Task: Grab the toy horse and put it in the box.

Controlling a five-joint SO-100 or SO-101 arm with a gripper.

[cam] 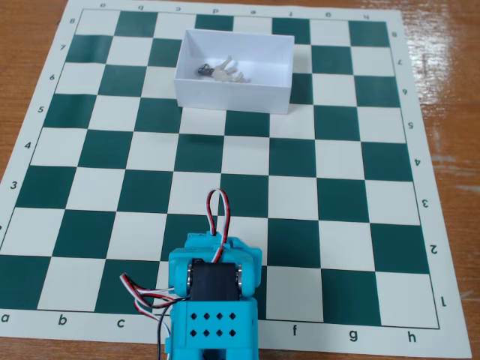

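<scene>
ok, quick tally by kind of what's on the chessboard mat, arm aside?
White box: 1
Toy horse, lying inside the box: 1
Total: 2

A smooth, matt white box (232, 88) with thin walls sits on a flat, printed green-and-cream chessboard mat (225, 169) with a faint sheen. Inside the box lies a pale, plastic-looking toy horse (225, 73). Beneath the mat, glossy varnished wood table (30, 30) shows. Below the box, the arm (214, 300) wears smooth turquoise plastic.
</scene>
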